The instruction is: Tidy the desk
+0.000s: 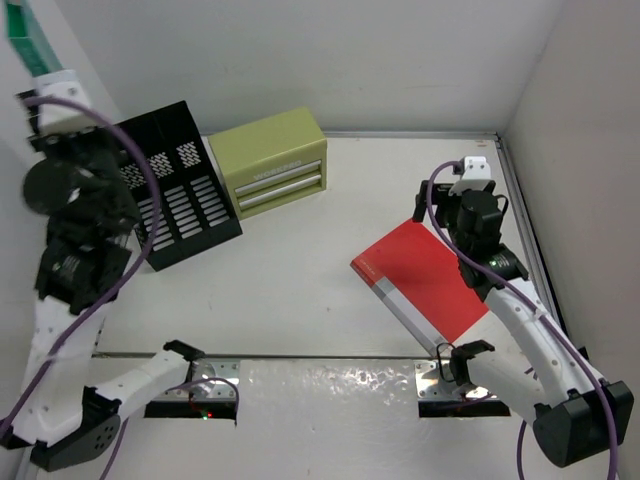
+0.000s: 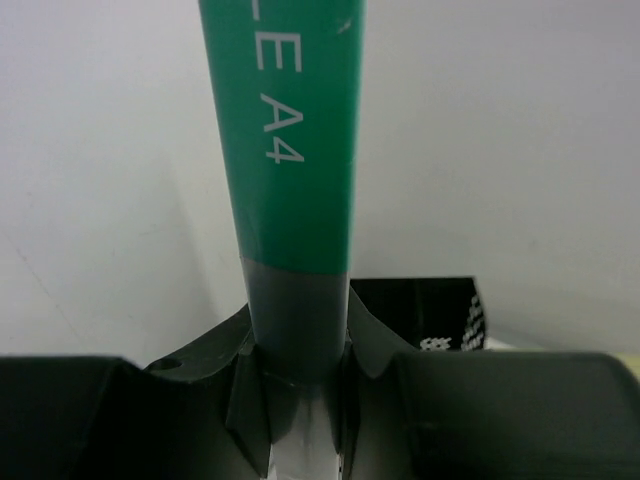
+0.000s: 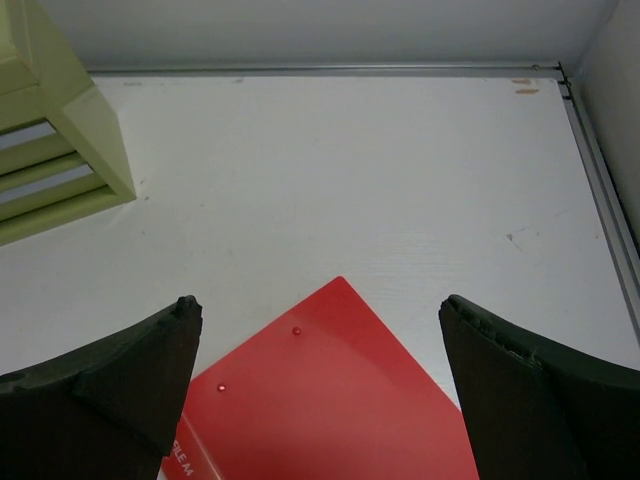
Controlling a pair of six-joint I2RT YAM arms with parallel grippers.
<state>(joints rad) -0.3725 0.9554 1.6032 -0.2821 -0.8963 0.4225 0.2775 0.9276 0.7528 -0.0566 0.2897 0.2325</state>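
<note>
Left wrist shows fingers (image 2: 378, 345) clamping green file (image 2: 292, 150) lettered A4.

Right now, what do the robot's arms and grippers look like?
The left arm and right arm have white links, black joints and a purple cable looping along each. The left gripper and right gripper have thick matte black fingers.

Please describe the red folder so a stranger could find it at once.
Start from the white desk and look at its right half. A flat red folder lies there, turned at an angle. It is the only red thing; the olive drawer box and the black file rack stand at the back left.
</note>
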